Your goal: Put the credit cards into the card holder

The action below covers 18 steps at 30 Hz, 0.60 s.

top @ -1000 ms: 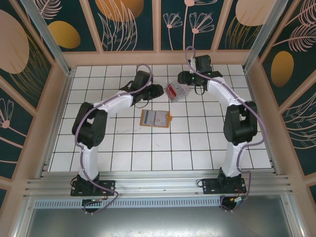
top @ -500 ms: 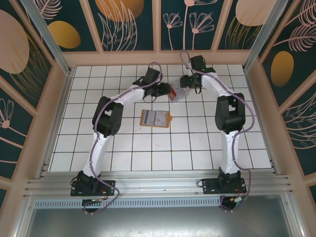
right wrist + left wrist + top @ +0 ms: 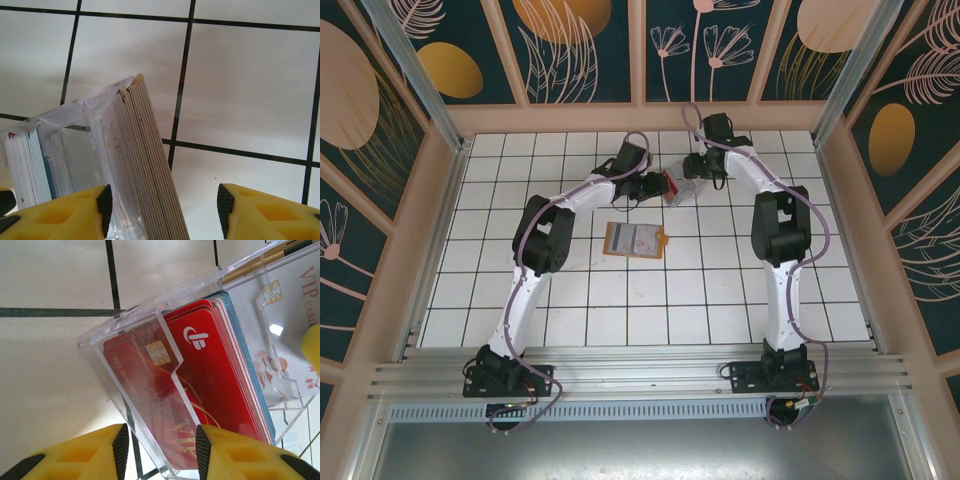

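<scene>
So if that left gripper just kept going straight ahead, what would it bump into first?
Most likely the clear plastic box: its wall sits right ahead of the left gripper, partly between its open jaws, with the red cards stacked just inside. Height is hard to judge from here.

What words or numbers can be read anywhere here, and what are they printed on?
"VIP": gold letters on the front red card in the clear plastic box.
"NO 8888...": along that red card's edge; the later digits are blurred.
"VIP", with a cut-off "CAR..." beneath: on the whitish card.
Anything printed on the card holder is too small to read.
</scene>
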Each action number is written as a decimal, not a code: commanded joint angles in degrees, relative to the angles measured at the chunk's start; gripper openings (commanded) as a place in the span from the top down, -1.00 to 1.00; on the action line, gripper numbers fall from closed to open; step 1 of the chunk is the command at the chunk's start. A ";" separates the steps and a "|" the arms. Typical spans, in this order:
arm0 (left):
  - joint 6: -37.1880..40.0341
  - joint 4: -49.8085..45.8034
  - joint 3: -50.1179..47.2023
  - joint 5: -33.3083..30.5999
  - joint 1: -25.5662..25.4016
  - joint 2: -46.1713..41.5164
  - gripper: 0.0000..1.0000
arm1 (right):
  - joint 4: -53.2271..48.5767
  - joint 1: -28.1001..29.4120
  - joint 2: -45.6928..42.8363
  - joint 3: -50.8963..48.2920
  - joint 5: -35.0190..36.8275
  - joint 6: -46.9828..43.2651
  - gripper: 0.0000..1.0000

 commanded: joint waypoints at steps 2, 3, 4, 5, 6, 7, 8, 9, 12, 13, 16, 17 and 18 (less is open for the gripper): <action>-0.77 0.90 1.01 0.66 0.11 2.40 0.16 | -2.06 -0.69 0.88 2.43 0.84 -0.24 -0.19; -0.73 0.91 0.67 0.60 0.10 2.41 0.16 | -2.06 -0.91 0.82 2.34 1.02 -0.12 -0.19; -0.68 0.91 0.47 0.63 0.13 2.41 0.16 | -2.04 -1.20 0.57 2.26 1.13 0.01 -0.19; -0.62 0.91 0.22 0.67 0.12 2.33 0.16 | -1.92 -1.42 0.30 2.00 1.18 0.12 -0.19; -0.61 0.99 -0.05 0.61 0.10 2.25 0.16 | -1.73 -1.71 -0.03 1.80 1.29 0.33 -0.19; -0.52 1.05 -0.41 0.52 0.10 2.07 0.16 | -1.57 -1.91 -0.42 1.56 1.34 0.49 -0.19; -0.56 1.08 -0.65 0.41 0.10 1.97 0.16 | -1.37 -2.15 -0.97 1.24 1.39 0.64 -0.19; -0.51 1.16 -0.90 0.29 0.12 1.82 0.15 | -1.01 -2.27 -1.53 0.95 1.40 0.89 -0.19; -0.60 1.50 -1.36 0.25 0.12 1.57 0.16 | -0.08 -2.47 -3.07 0.04 1.25 1.05 -0.19; -0.69 1.52 -1.43 0.24 0.11 1.45 0.16 | -0.13 -2.47 -3.40 0.01 1.22 1.04 -0.19; -0.87 1.69 -1.59 0.32 0.11 1.37 0.16 | -0.11 -2.49 -3.93 -0.02 1.13 1.04 -0.18; -0.95 1.76 -1.69 0.35 0.07 1.36 0.16 | -0.18 -2.54 -4.03 -0.03 1.05 1.04 -0.18; -1.01 1.87 -1.73 0.40 0.10 1.28 0.16 | -0.25 -2.50 -4.06 -0.07 0.98 1.04 -0.17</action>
